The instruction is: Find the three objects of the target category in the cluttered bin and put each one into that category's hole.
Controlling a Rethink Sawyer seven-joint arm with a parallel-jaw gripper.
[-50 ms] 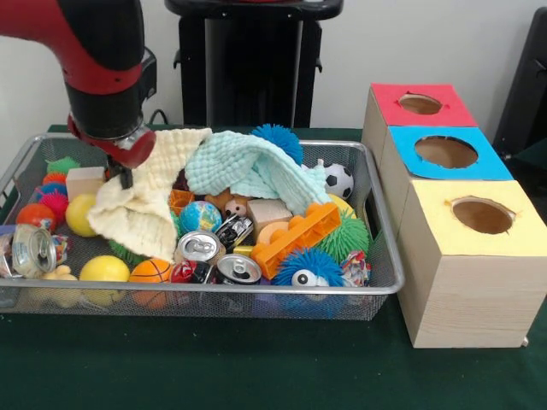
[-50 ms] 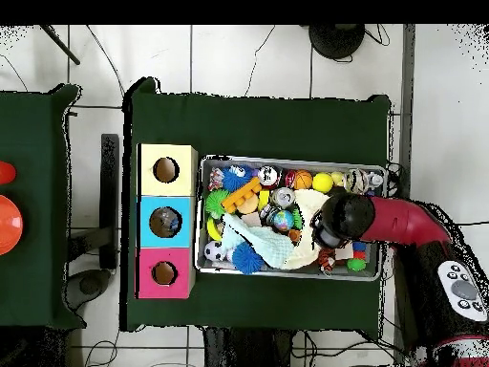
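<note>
My gripper (image 1: 125, 175) hangs low over the left part of the wire mesh bin (image 1: 386, 286), its tip down against the pale yellow waffle-weave cloth (image 1: 145, 213); the cloth bunches up toward the tip there, but I cannot tell how wide my fingers stand or whether they have hold of it. Right of it lies a mint green waffle-weave cloth (image 1: 244, 166), draped over the heap. Along the near edge of the bin sit three silver drink cans: one crushed at the far left (image 1: 32, 249), one near the middle (image 1: 199, 247), one just right of that (image 1: 238, 269). An orange plastic building brick (image 1: 299, 237) lies right of them. To the right of the bin stand three wooden boxes with round holes: yellow-topped nearest (image 1: 479, 215), blue-topped (image 1: 444, 152) behind it, red-topped (image 1: 419, 104) farthest.
</note>
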